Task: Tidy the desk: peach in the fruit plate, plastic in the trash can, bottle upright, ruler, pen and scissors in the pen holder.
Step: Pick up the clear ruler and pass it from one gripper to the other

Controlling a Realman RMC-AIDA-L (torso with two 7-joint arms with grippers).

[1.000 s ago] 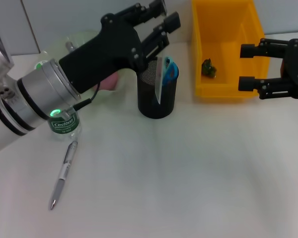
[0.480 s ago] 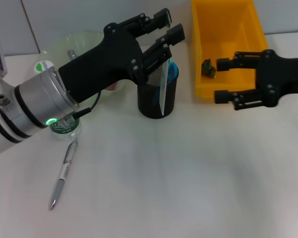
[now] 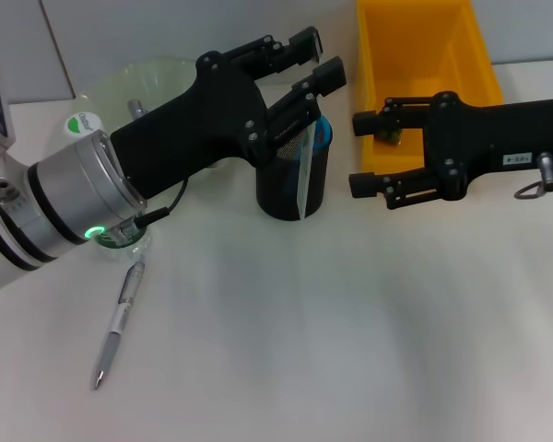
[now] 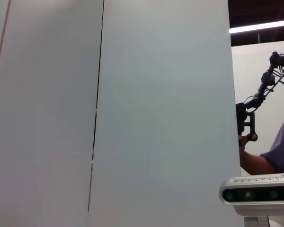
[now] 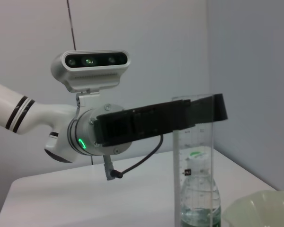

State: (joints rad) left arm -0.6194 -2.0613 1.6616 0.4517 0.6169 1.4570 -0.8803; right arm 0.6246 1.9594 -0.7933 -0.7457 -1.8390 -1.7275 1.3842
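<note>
Ruler (image 3: 303, 175), clear plastic, is hanging nearly upright in front of the black mesh pen holder (image 3: 293, 189), long axis close to vertical, its top end leaning slightly toward the table's far edge. Left gripper (image 3: 315, 74) is hanging well above the holder's rim, fingers partly closed, gripping the ruler's top. In the right wrist view the ruler (image 5: 193, 161) is showing as a transparent strip with fine graduations, rising in front of the bottle (image 5: 198, 196).

White table (image 3: 350, 350) is carrying everything; a pale grey wall is running behind its far edge. Blue scissors handles (image 3: 321, 130) are poking out of the holder beside the ruler. Yellow trash can (image 3: 424, 55) is sitting at the far edge toward the right, a dark crumpled scrap inside. Right gripper (image 3: 369, 153) is reaching in from the right edge, fingers wide apart and empty, over the left part of the bin. Pale green fruit plate (image 3: 157, 78) is sitting at the far left, mostly hidden by the left arm. Pen (image 3: 120, 322) is lying near the left edge, long axis running front to back, tip toward the near edge.
</note>
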